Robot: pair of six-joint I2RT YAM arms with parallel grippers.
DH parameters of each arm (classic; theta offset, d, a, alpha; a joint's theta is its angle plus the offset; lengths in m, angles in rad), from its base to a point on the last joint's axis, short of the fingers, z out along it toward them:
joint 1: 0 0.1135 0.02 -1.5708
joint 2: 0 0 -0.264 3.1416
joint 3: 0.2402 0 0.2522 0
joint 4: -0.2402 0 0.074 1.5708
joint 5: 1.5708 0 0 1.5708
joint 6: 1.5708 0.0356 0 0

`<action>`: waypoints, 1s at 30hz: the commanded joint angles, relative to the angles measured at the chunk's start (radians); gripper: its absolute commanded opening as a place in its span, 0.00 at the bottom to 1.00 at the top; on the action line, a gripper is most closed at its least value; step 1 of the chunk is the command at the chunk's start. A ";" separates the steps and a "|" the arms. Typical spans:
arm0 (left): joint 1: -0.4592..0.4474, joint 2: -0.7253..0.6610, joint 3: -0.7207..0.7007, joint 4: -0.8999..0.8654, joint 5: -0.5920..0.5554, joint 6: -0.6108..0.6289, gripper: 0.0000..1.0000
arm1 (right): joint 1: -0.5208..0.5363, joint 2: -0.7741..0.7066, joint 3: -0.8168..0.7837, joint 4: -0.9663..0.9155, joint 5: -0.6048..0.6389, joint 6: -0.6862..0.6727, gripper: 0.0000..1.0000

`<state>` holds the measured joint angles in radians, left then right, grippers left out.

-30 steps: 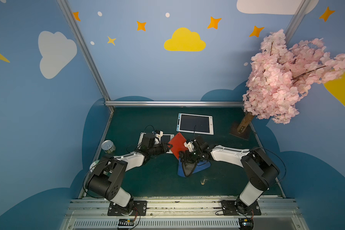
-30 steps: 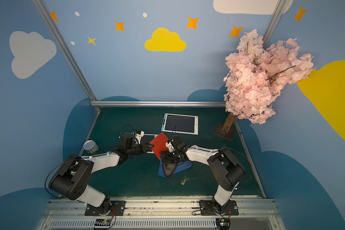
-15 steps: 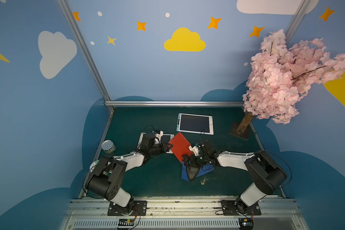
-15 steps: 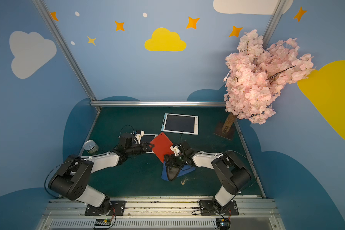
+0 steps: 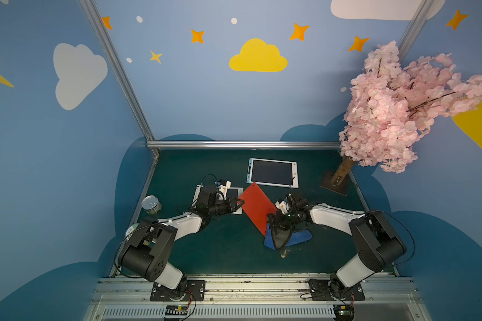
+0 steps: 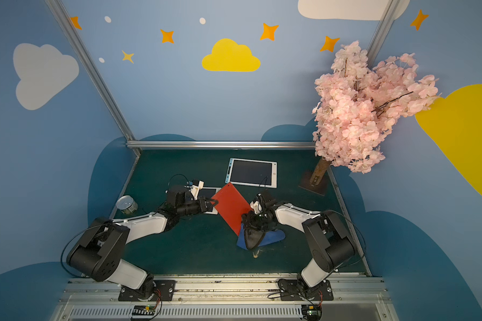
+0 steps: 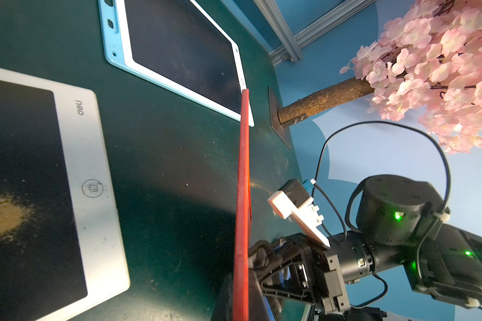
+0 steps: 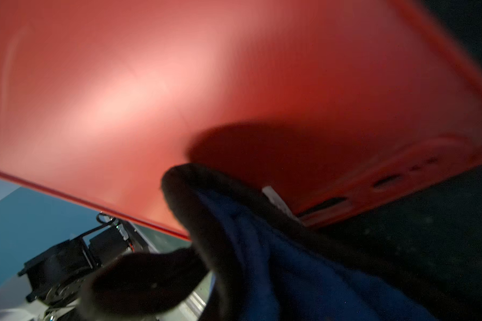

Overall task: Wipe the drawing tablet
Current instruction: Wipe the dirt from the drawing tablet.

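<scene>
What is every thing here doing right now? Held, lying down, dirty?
Flat red tablet: tilted up on edge, held.
Left fingers: shut on the flat red tablet's corner.
Right fingers: shut on blue-and-black cloth.
White-framed drawing tablet: lying flat, tan powder smudge on screen.
Blue-edged white tablet: lying flat, screen dark.
Silver tin can: upright.

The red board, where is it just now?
In a top view the red board stands tilted mid-table, its corner in the left claw, the blue cloth at its near end.

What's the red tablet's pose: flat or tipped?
Tipped: left gripper grips red tablet by one corner, face slanted to the table; edge-on in left wrist view.
</scene>
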<state>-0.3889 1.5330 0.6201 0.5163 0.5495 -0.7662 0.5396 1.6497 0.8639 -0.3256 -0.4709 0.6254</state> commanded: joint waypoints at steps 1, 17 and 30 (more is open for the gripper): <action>-0.008 -0.016 0.018 0.000 0.028 -0.003 0.03 | -0.007 0.073 0.128 -0.089 0.111 -0.034 0.00; -0.007 -0.016 0.020 -0.002 0.029 0.001 0.03 | 0.115 0.379 0.762 -0.156 -0.039 -0.002 0.00; -0.008 -0.019 0.018 -0.005 0.026 0.004 0.03 | 0.121 0.285 0.387 0.044 -0.285 0.050 0.00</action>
<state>-0.3752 1.5337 0.6201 0.4232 0.4969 -0.8165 0.6312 1.9621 1.3430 -0.2241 -0.7136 0.7006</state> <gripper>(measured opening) 0.069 0.100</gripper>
